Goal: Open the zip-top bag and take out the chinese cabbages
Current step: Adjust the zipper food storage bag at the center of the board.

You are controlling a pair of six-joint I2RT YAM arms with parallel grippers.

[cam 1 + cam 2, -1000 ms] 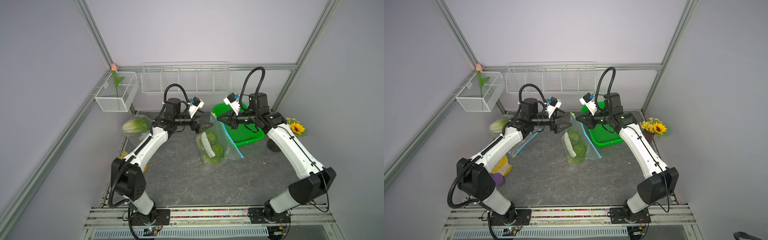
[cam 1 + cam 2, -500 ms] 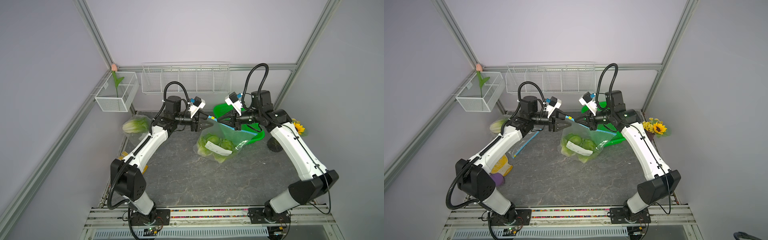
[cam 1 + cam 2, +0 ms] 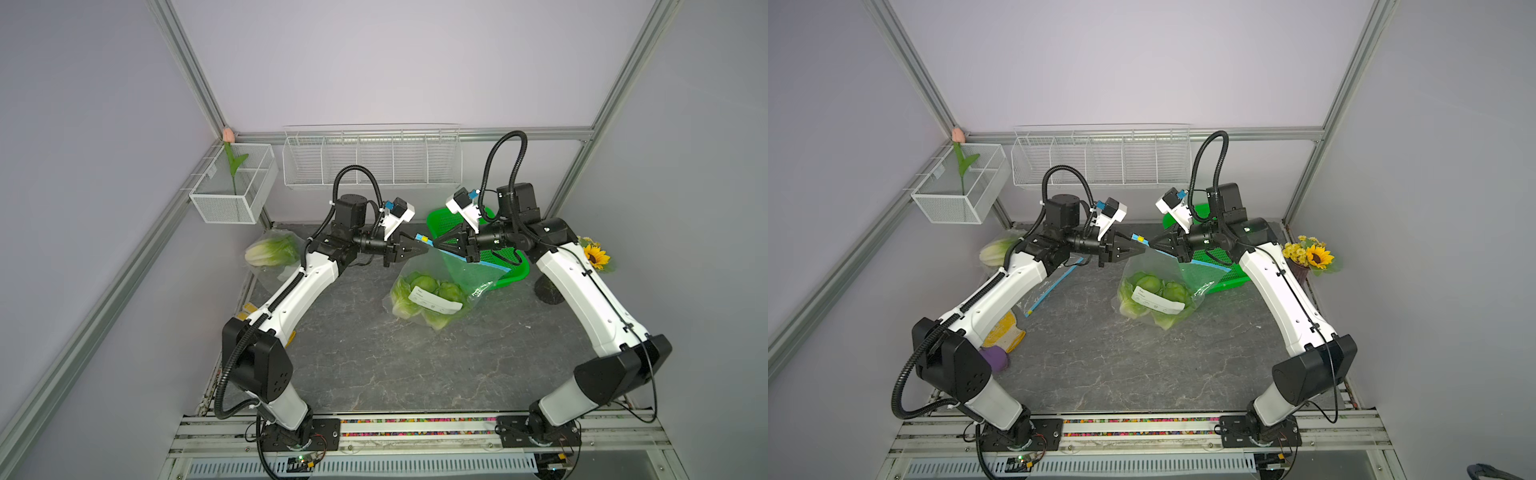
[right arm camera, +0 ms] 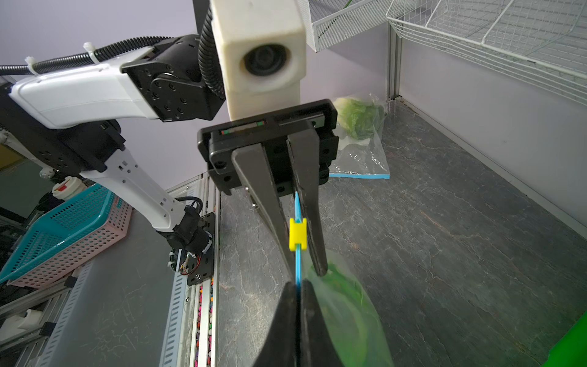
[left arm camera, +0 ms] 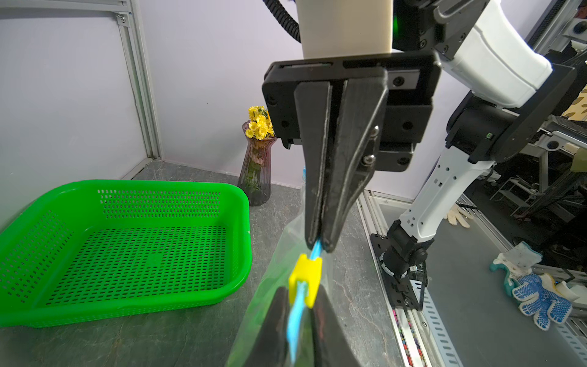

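The zip-top bag (image 3: 459, 272) is clear with a blue zip strip and hangs tilted, its bottom resting on the grey table. The chinese cabbages (image 3: 424, 291) lie inside behind a white label, also seen in a top view (image 3: 1148, 286). My right gripper (image 4: 297, 286) is shut on the blue strip, tip to tip with my left gripper (image 5: 298, 292). The left fingers are closing on the bag's yellow slider (image 4: 297, 233). In both top views the left gripper (image 3: 424, 249) (image 3: 1143, 249) and right gripper (image 3: 435, 243) (image 3: 1153, 245) meet above the bag.
A green perforated basket (image 3: 517, 272) stands behind the bag. A leafy head in a second clear bag (image 3: 270, 251) lies at the back left. A flower vase (image 5: 255, 171) stands at the right wall, wire baskets (image 3: 370, 158) hang behind, and a glove (image 3: 1005, 332) lies under the left arm.
The left jaws went from wide open to nearly shut round the slider. The right gripper kept holding the zip edge, and the bag swung round beneath.
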